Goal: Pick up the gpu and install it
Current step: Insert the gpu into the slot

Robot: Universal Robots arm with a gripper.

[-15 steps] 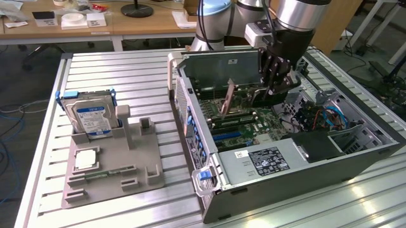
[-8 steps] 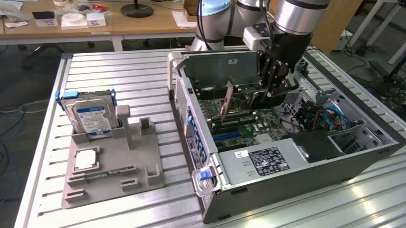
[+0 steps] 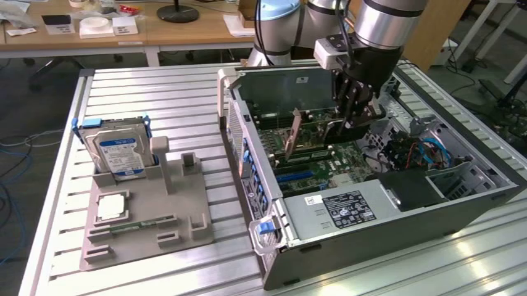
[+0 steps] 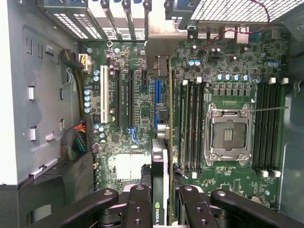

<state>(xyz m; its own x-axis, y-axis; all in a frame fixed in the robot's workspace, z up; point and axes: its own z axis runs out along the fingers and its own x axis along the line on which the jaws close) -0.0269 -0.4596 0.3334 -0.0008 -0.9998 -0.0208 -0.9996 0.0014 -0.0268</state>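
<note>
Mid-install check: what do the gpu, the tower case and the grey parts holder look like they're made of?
gpu: green-edged circuit board, likely fibreglass laminate, with a pale bare-metal bracket at one end.
Tower case: dark grey sheet metal, judging by its thin folded walls; finish looks matte.
Parts holder: matte grey plastic, probably moulded or printed.

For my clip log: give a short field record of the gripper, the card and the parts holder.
gripper: shut on the gpu, inside the open grey metal computer case
gpu: thin dark circuit card, upright and edge-on over the green motherboard; whether seated cannot be told
holder: grey, at the exterior view's left; boxy silver hard drive with blue-white label stands in it
</note>
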